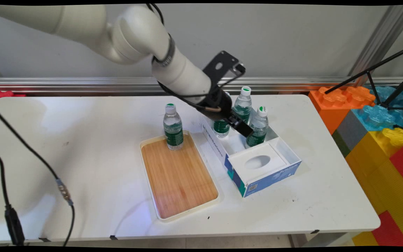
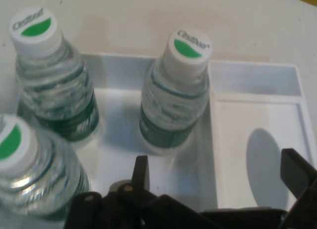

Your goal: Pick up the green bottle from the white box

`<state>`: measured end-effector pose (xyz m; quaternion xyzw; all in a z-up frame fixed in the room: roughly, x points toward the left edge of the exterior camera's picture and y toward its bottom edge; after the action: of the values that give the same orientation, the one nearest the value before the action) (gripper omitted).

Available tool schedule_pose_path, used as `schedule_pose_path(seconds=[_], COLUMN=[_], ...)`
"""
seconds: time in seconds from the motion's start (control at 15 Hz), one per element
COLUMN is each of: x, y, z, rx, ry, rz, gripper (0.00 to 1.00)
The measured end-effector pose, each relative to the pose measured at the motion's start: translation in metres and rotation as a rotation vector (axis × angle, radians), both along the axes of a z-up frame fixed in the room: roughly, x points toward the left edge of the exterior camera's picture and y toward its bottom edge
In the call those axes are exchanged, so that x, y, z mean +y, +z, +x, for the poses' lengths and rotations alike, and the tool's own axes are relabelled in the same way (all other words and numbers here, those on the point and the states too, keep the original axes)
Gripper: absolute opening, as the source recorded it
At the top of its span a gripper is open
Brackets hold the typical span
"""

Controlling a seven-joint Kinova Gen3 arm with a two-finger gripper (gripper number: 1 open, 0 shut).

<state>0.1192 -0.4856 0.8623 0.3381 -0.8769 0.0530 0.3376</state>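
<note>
My gripper (image 1: 240,127) hangs over a white box with blue sides (image 1: 282,140) and is open, holding nothing. Three small water bottles with green labels stand in the box: one at the back (image 1: 242,103), one on the right (image 1: 258,126), and one on the left (image 1: 221,128) partly hidden by the hand. In the hand view the gripper (image 2: 218,175) sits just short of the right bottle (image 2: 174,98), with the other two bottles (image 2: 52,78) (image 2: 29,177) to its left. Another such bottle (image 1: 172,128) stands upright at the far end of a wooden tray (image 1: 180,178).
A white insert with an oval hole (image 1: 257,162) fills the box's near part. Large toy bricks (image 1: 380,133) are stacked past the table's right edge, with black tripod legs (image 1: 373,71) above them. Black cables (image 1: 12,210) hang at the left.
</note>
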Motion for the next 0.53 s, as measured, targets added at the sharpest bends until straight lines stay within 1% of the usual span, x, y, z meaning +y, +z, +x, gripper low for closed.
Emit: schedule_pose_path(seconds=[0.53], x=[-0.019], y=[-0.042], z=[-0.029], rx=[0.004], ry=[0.002], rz=[-0.066], gripper=[1.0])
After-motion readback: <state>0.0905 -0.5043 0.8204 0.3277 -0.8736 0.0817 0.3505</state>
